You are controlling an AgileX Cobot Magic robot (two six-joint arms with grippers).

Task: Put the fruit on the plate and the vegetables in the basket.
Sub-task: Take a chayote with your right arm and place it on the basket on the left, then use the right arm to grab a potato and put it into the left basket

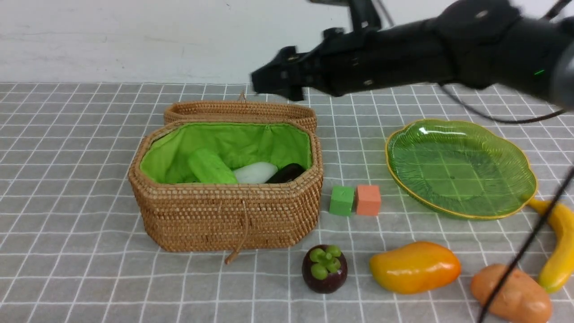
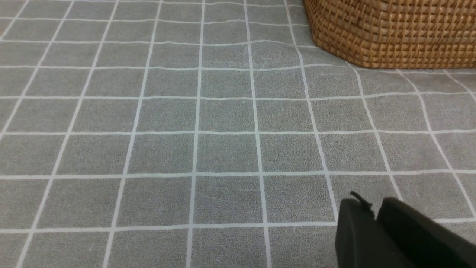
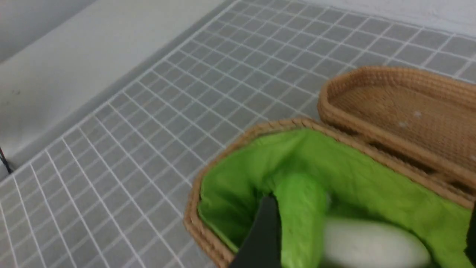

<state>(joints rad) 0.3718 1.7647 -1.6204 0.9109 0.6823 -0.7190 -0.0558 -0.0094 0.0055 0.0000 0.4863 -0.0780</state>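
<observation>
The basket [image 1: 224, 224] stands open at centre left and holds the white radish [image 1: 255, 172], a long green vegetable [image 1: 210, 167], and the dark eggplant [image 1: 287, 172]. My right gripper [image 1: 271, 85] hovers open above the basket's far rim with nothing in it. In the right wrist view its fingers [image 3: 260, 238] straddle the radish [image 3: 372, 243] far below. The green plate [image 1: 462, 166] on the right is bare. Mangosteen [image 1: 324, 268], mango [image 1: 415, 267], banana [image 1: 560, 251] and potato [image 1: 511, 294] lie on the cloth in front. My left gripper [image 2: 373, 212] is shut, low over the cloth near the basket [image 2: 390, 33].
The woven lid [image 1: 242, 110] lies behind the basket. A green cube [image 1: 342, 200] and an orange cube [image 1: 368, 200] sit between the basket and the plate. A dark cable [image 1: 524, 251] crosses the near right corner over the potato and banana.
</observation>
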